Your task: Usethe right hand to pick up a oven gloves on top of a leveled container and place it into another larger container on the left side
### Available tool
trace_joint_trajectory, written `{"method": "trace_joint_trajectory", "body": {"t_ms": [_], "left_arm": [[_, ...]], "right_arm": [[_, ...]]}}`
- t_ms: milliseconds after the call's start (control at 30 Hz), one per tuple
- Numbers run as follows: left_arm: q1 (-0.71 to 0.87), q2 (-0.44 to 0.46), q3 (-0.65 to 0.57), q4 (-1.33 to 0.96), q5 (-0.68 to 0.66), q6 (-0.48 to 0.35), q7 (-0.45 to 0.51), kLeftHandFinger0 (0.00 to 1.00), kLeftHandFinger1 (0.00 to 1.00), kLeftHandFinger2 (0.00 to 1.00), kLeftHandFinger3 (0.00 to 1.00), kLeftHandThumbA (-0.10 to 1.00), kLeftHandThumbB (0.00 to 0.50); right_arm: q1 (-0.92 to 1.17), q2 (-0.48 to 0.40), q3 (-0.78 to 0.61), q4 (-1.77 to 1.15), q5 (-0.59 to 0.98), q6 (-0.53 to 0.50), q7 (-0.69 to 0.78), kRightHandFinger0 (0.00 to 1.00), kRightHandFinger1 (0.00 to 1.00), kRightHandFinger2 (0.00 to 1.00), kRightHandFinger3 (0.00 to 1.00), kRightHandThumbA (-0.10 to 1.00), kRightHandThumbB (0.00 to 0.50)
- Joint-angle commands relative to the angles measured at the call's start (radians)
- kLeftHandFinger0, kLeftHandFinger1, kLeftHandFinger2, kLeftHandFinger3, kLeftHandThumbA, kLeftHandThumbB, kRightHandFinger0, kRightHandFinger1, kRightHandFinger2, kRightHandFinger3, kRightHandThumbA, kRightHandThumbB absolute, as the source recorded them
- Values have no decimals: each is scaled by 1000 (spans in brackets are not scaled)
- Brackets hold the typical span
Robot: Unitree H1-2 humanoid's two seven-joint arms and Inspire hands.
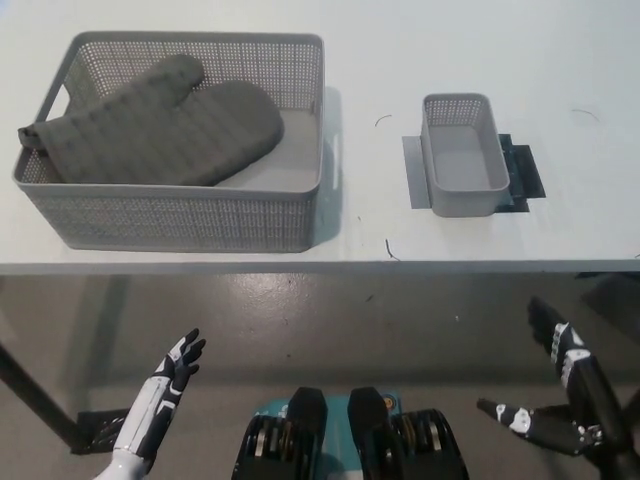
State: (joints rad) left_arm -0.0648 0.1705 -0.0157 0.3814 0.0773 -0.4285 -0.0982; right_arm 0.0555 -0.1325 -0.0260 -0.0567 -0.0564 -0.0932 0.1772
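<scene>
- While the oven glove (155, 122) already lies in the large basket (180, 215) at upper left, long axis running left-right, right hand (560, 400) hangs lower right, fingers spread, holding nothing, well apart.
- Left hand (170, 378) rests lower left, fingers apart, nearer the basket.
- Small container (460, 155) at upper right is empty.

A robot test lab, by the look of it: a plain white table (480, 240) over a bare grey polished floor (330, 320), two grey mesh containers staged on it (the small basket (460, 155) sits on taped marks (520, 165)).
</scene>
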Motion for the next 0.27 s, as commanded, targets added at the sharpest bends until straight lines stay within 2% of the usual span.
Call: {"method": "trace_joint_trajectory", "body": {"t_ms": [0, 133, 233], "left_arm": [[-50, 17, -14, -37, 21, -42, 8, 1000, 1000, 1000, 1000, 1000, 500], [-56, 19, -13, -39, 27, -42, 9, 1000, 1000, 1000, 1000, 1000, 500], [-57, 18, -11, -39, 29, -41, 11, 1000, 1000, 1000, 1000, 1000, 500]], "right_arm": [[-54, 20, -18, 142, 86, -249, -13, 1000, 1000, 1000, 1000, 1000, 271], [-80, 22, -24, 187, 97, -262, -12, 1000, 1000, 1000, 1000, 1000, 237], [-88, 23, -25, 204, 105, -272, -6, 1000, 1000, 1000, 1000, 1000, 237]]}}
